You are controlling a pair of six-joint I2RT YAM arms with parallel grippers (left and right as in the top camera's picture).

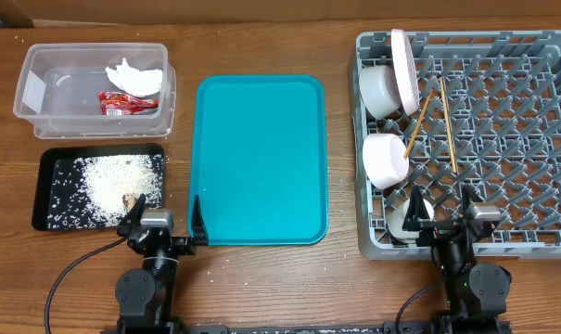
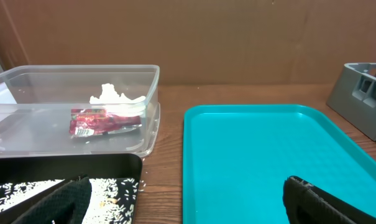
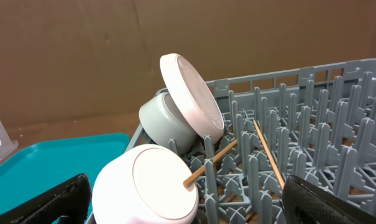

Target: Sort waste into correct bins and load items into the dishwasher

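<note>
The clear tub (image 1: 39, 88) holds the white tissue (image 1: 132, 76) and the red wrapper (image 1: 127, 102); both also show in the left wrist view, tissue (image 2: 113, 96) and wrapper (image 2: 104, 121). The black tray (image 1: 53, 162) holds rice grains (image 1: 113, 181) and a brown scrap (image 1: 130, 199). The grey rack (image 1: 521, 111) holds the pink plate (image 1: 405, 65), two bowls (image 1: 382, 90) (image 1: 387, 158), a white cup (image 1: 412, 221) and two chopsticks (image 1: 419, 125) (image 1: 447, 134). My left gripper (image 1: 164, 215) is open and empty at the table's front, between the black tray and the teal tray. My right gripper (image 1: 439, 211) is open and empty at the rack's front edge.
The teal serving tray (image 1: 261, 158) lies bare in the middle between the bins and the rack. In the right wrist view the near bowl (image 3: 153, 186) sits just ahead of my open fingers (image 3: 188, 199), with the plate (image 3: 191, 93) standing behind it.
</note>
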